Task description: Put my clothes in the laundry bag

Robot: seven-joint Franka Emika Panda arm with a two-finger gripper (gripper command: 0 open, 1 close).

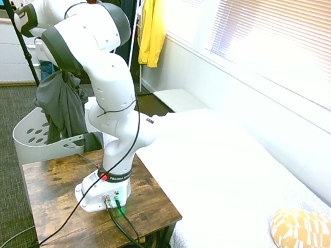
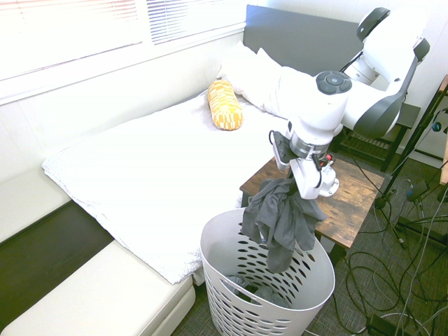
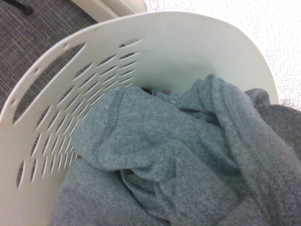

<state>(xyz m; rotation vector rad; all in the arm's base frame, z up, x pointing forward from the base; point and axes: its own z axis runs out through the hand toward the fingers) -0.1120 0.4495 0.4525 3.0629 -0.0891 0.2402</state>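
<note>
The clothes (image 2: 280,220) are grey, the laundry bag (image 2: 231,294) is white (with oval holes), the coat (image 1: 153,21) is yellow, and the pillow (image 1: 311,235) has a yellow-white pattern.

Legible text: one item. Black band around the base of the white robot arm (image 1: 114,175) carries white lettering, first word "FRANKA"; the remainder is too small to read. Nothing else is readable.

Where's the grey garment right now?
The grey garment hangs from the gripper directly above the white laundry basket, its lower end dipping inside the rim; in the second exterior view it is beside the wooden table.
</note>
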